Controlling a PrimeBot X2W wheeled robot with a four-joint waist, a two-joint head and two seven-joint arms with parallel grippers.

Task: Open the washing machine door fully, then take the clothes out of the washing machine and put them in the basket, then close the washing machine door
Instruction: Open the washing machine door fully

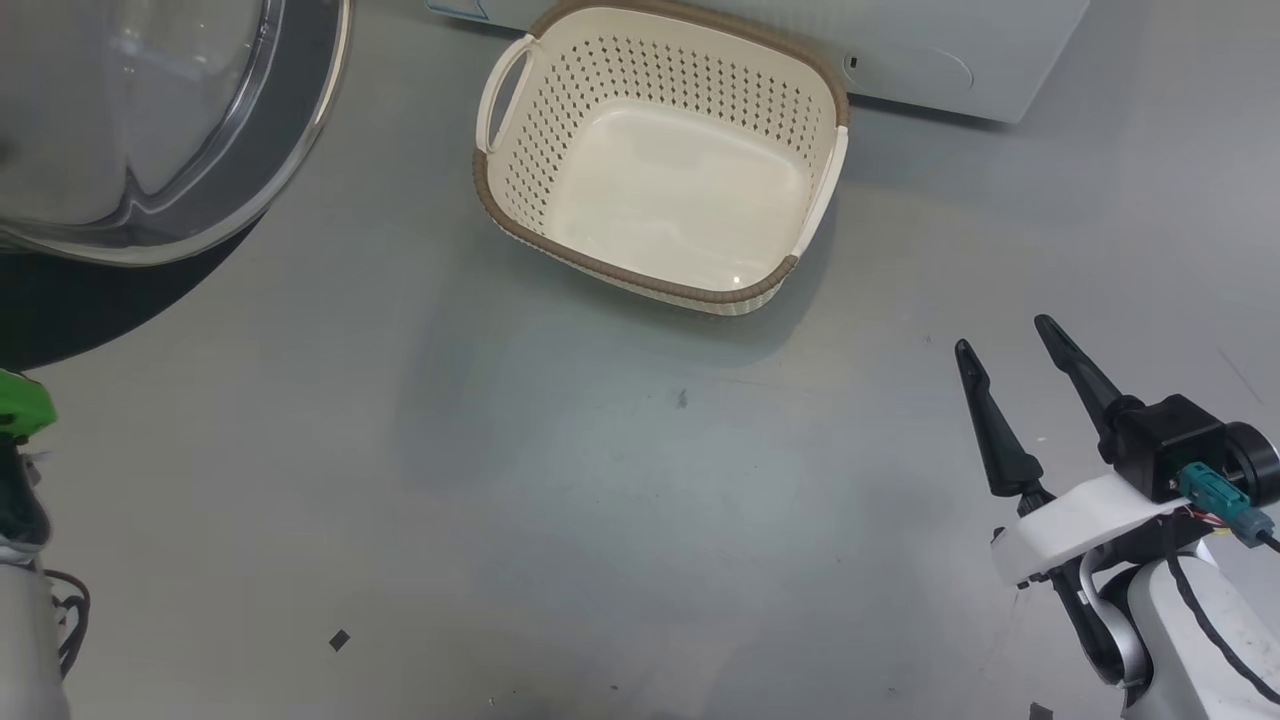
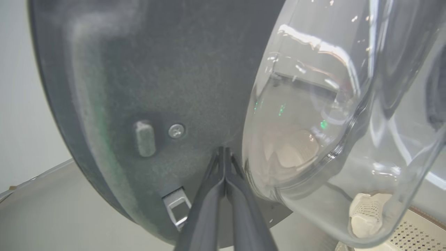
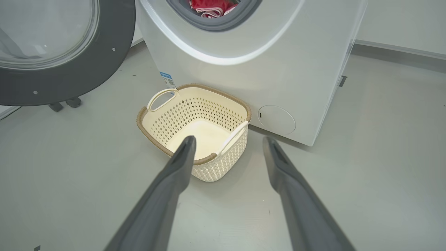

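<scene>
The washing machine door [image 1: 290, 130] stands swung open at the upper left, its glass bowl [image 2: 313, 122] bulging out of the dark rim. My left gripper [image 2: 223, 150] is shut with nothing between its fingers, its tips at the rim's inner face just beside the glass. The cream basket [image 1: 640, 278] sits empty on the floor in front of the white washing machine [image 3: 278, 69]. Red clothes [image 3: 212, 7] show inside the grey gasket opening. My right gripper [image 1: 1003, 335] hangs open over the floor, to the right of the basket [image 3: 146, 130] and nearer to me, pointing towards it.
Grey floor spreads between me and the basket. A metal latch [image 2: 177, 207] sticks out of the door's inner face near my left fingers. A green part of my left arm [image 1: 20, 405] shows at the lower left edge. A wall skirting [image 3: 400, 52] runs behind the machine's right side.
</scene>
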